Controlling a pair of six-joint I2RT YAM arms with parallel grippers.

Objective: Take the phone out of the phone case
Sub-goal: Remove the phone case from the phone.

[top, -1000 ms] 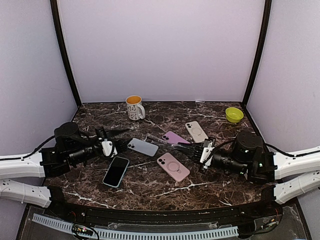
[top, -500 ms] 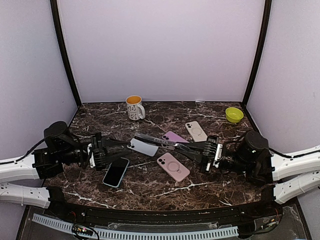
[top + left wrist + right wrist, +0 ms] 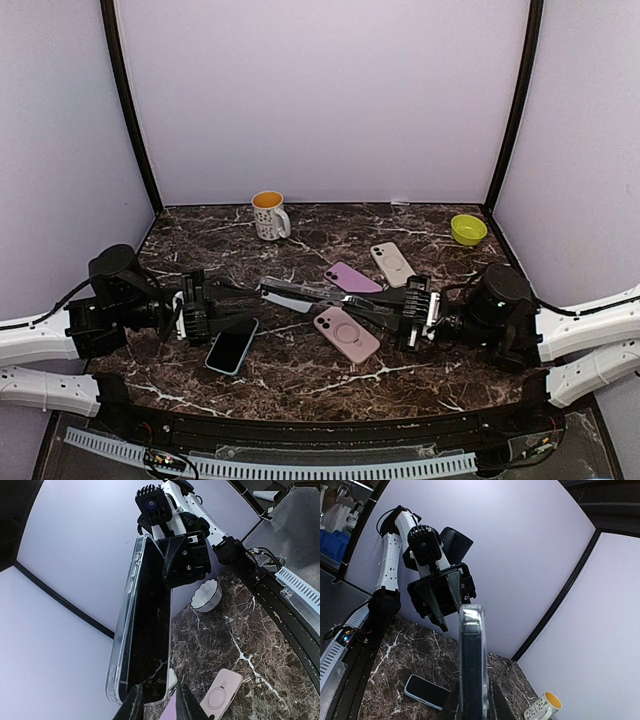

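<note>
A phone with a black screen (image 3: 147, 620) sits in a clear case (image 3: 125, 615) and hangs edge-on above the table between the two arms (image 3: 300, 292). My right gripper (image 3: 385, 305) is shut on its right end. In the right wrist view the phone's edge (image 3: 471, 665) rises from between that gripper's jaws (image 3: 472, 705). My left gripper (image 3: 245, 298) is at the phone's left end. Its jaws (image 3: 159, 705) stand a little apart, with table showing between them. One fingertip (image 3: 132, 705) overlaps the case's near corner.
On the table lie a blue-cased phone (image 3: 232, 343) face up by the left gripper, a pink-cased phone (image 3: 346, 333), a purple one (image 3: 350, 277) and a beige one (image 3: 392, 262). A spotted mug (image 3: 268, 215) stands at the back, and a green bowl (image 3: 468, 229) at the back right.
The phone has tilted a little, still edge-on, held by the right gripper. The left gripper has moved toward the near edge of the table, and its jaws have narrowed.
</note>
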